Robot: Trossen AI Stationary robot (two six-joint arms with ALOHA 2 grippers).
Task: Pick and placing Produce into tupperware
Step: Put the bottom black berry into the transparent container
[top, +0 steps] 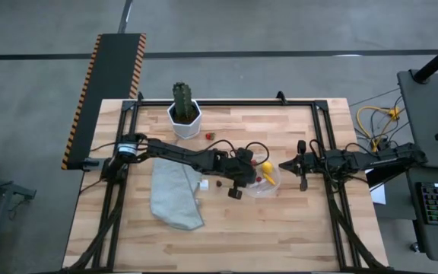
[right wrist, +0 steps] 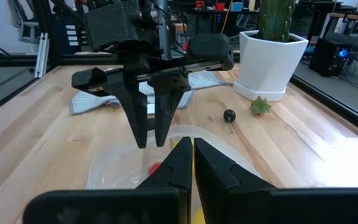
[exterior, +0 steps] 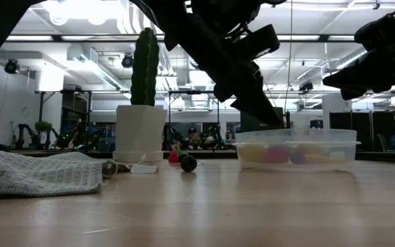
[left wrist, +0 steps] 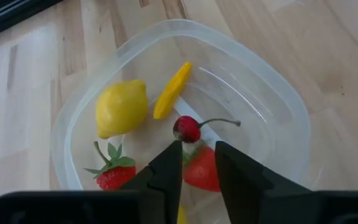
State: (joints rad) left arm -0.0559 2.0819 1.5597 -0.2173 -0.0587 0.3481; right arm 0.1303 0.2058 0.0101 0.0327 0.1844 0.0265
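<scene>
Two tools: the left tool [left wrist: 197,155] hung slightly parted above a cherry [left wrist: 188,129] in the tupperware [left wrist: 278,112]; the right tool [right wrist: 186,152] was clenched empty.

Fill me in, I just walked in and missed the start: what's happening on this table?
The robot is moving toy produce into the tupperware. The left tool hangs over the tub, fingers slightly apart, a cherry just beyond their tips. A lemon, a yellow slice and strawberries lie inside. The right tool waits shut beside the tub. A dark berry and another strawberry remain on the table.
</scene>
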